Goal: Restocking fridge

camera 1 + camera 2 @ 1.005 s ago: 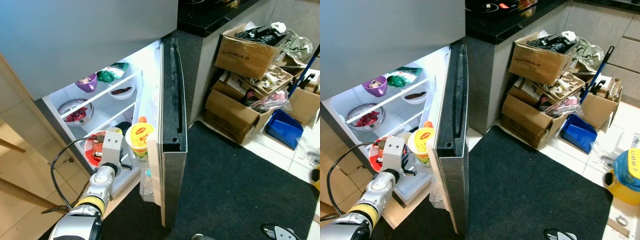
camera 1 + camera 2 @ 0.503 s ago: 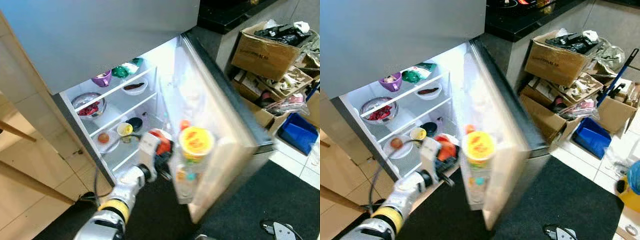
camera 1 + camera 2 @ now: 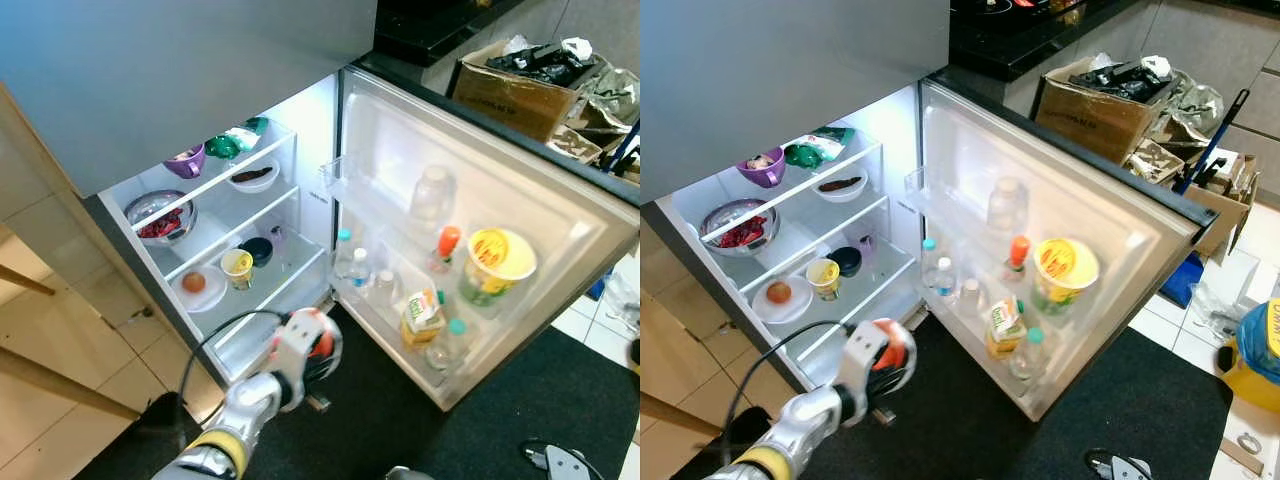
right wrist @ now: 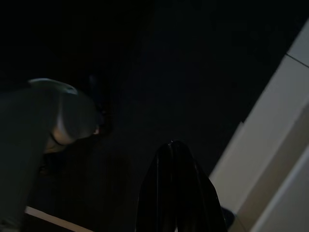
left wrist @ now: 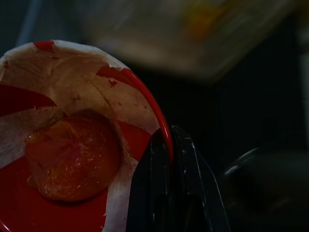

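Left gripper (image 5: 169,145): fingers pinched on the rim of a red-and-white bowl (image 5: 72,140), one finger inside, one outside. The bowl holds an orange lump wrapped in film (image 5: 72,162). In the eye views the bowl sits low, over the black mat (image 3: 500,420), just in front of the open fridge (image 3: 300,190) and below its bottom shelf. On the fridge door (image 3: 1090,230), well apart from the bowl, stands a yellow-lidded noodle cup (image 3: 1064,268) among bottles. Right gripper (image 4: 176,193): dark view, fingers together, nothing held.

Closed black fingers (image 4: 176,193) hang over a dark floor (image 4: 145,72) beside pale tiles (image 4: 285,145).
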You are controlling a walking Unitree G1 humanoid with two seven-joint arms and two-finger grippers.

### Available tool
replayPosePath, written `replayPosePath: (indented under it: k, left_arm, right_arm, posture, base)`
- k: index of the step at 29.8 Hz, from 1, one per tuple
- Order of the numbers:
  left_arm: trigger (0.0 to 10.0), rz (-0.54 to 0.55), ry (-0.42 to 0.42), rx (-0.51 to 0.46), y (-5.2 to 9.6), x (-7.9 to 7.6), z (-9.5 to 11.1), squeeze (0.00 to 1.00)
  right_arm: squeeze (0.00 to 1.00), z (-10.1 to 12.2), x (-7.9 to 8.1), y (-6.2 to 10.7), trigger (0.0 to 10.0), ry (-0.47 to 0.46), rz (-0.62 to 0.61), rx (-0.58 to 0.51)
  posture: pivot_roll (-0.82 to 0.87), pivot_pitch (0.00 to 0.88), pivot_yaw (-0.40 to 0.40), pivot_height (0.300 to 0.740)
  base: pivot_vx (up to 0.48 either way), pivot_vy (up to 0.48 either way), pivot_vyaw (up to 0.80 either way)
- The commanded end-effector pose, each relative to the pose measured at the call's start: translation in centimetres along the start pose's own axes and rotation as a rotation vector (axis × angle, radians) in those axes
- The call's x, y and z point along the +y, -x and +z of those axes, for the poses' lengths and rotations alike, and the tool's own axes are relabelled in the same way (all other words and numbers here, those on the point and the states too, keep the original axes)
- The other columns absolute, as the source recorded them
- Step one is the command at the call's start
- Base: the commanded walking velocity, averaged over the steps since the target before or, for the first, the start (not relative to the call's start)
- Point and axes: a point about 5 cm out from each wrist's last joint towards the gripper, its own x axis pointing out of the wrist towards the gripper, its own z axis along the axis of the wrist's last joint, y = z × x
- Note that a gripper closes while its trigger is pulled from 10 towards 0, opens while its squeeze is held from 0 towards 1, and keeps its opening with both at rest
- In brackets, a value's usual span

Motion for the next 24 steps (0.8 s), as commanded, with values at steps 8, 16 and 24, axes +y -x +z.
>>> replayPosePath:
  k: [8, 16, 24]
  left_arm:
    - [10.0, 0.276, 0.034, 0.255, 3.7, 2.1, -6.5, 0.0]
    - [10.0, 0.371, 0.145, 0.433, 6.9, 1.1, -11.6, 0.0]
    - [10.0, 0.361, 0.215, 0.456, 7.2, -0.4, -12.8, 0.0]
  right_arm:
    - [0.0, 0.5, 0.5, -0.1, 10.0, 0.093, 0.04, -0.02]
    - [0.0, 1.6, 1.1, -0.4, 10.0, 0.135, 0.061, -0.032]
    - [0.0, 1.9, 1.7, -0.5, 10.0, 0.195, 0.079, -0.022]
  posture:
    - [-0.03, 0.044, 0.006, 0.74]
    - [-0.03, 0.0, 0.002, 0.74]
    - [-0.02, 0.0, 0.004, 0.74]
  base:
    - [0.0, 0.0, 0.56]
    - [0.0, 0.0, 0.75]
    - [0.0, 0.0, 0.75]
